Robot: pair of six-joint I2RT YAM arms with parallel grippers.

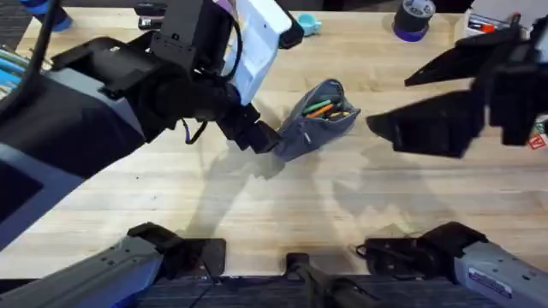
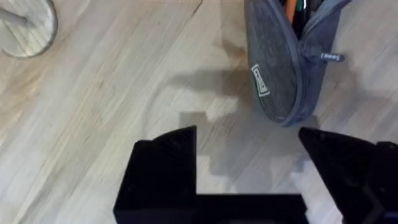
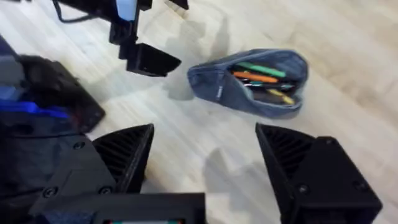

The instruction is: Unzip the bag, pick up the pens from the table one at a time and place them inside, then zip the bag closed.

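Fingers spread wide and empty on both arms, pens bagged, zip undone.

Left gripper (image 2: 249,168) hangs just short of the closed end of the bag (image 1: 317,120); right gripper (image 3: 205,168) hovers well apart from it. The grey pouch lies mid-surface (image 1: 257,214), gaping, with orange and green pens (image 3: 261,78) inside. Judging by this, only zipping remains: one arm should pin the pouch, the other catch the pull cord (image 2: 329,56). A small side label (image 2: 260,81) is unreadable.
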